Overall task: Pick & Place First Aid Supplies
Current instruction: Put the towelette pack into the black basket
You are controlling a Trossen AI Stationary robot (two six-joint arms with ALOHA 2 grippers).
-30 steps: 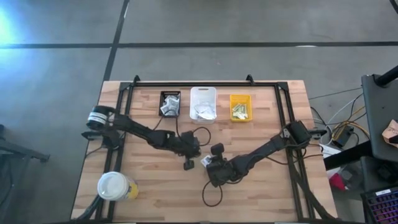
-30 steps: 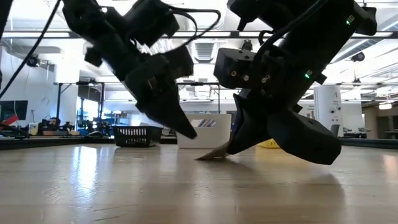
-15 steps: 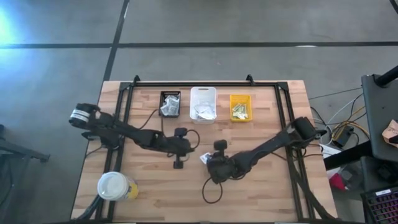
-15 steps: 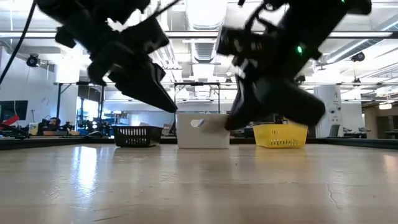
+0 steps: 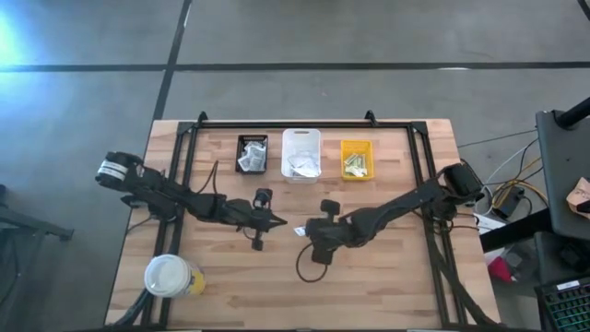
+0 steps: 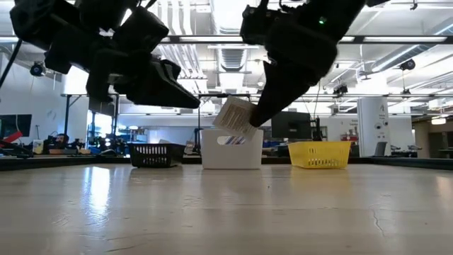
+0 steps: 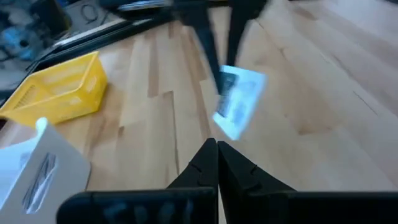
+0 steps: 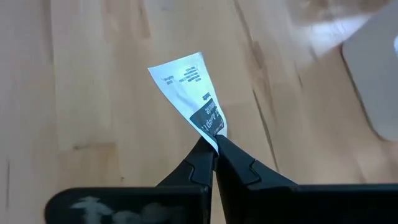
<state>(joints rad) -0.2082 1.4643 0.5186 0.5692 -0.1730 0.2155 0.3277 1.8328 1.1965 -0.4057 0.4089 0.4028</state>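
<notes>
Carry step: right end effector [image 8: 212, 155] pinches a white packet [image 8: 189, 90] by its corner, lifted clear above mid-bench [image 5: 406, 277]; left end effector [image 7: 216, 152] closed, empty; next, probably hand it to the left end effector.

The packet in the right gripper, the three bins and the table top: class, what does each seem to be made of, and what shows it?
Packet: thin matte paper, printed, bending by the pinched corner in the right gripper.
Yellow bin: likely plastic, slotted walls.
Black bin: likely plastic, lattice walls.
White bin: probably plastic, smooth solid walls.
Table: wood planks, visible grain and joints, slight sheen.
</notes>
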